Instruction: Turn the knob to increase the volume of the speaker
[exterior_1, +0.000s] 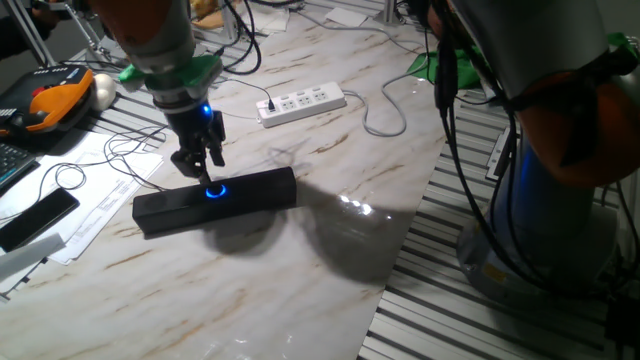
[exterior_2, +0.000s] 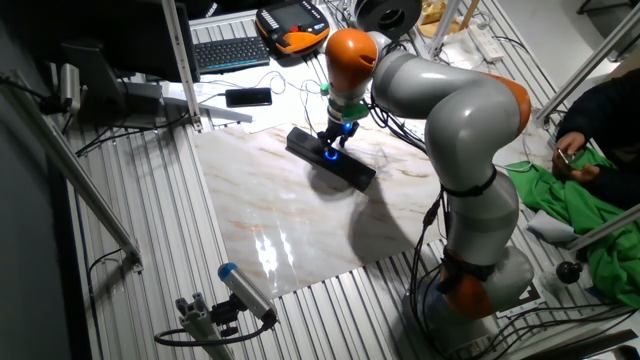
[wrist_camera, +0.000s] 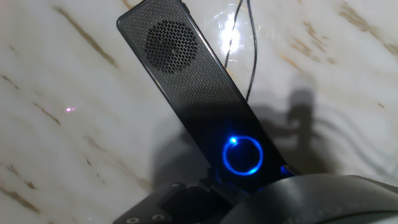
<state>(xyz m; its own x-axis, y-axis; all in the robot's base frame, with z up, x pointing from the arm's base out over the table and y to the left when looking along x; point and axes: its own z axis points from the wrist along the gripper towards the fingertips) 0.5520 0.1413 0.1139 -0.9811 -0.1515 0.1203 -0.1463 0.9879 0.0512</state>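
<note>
The speaker (exterior_1: 250, 190) (exterior_2: 355, 170) (wrist_camera: 186, 81) is a long black bar lying flat on the marble tabletop. Its knob (exterior_1: 215, 191) (exterior_2: 331, 153) (wrist_camera: 242, 155) glows with a blue ring at the bar's middle. My gripper (exterior_1: 203, 172) (exterior_2: 335, 140) hangs right above the knob, pointing down, its fingers part open and holding nothing. In the hand view the knob shows uncovered just beyond the dark housing (wrist_camera: 298, 199) of my hand, and the fingertips themselves are not clear there.
A white power strip (exterior_1: 302, 102) with cables lies behind the speaker. Papers (exterior_1: 100, 200) and a flat black device (exterior_1: 35, 215) (exterior_2: 248, 97) sit to the left, beside an orange pendant (exterior_1: 50, 100) (exterior_2: 292, 22). The marble top ends at a slatted frame (exterior_1: 450, 280).
</note>
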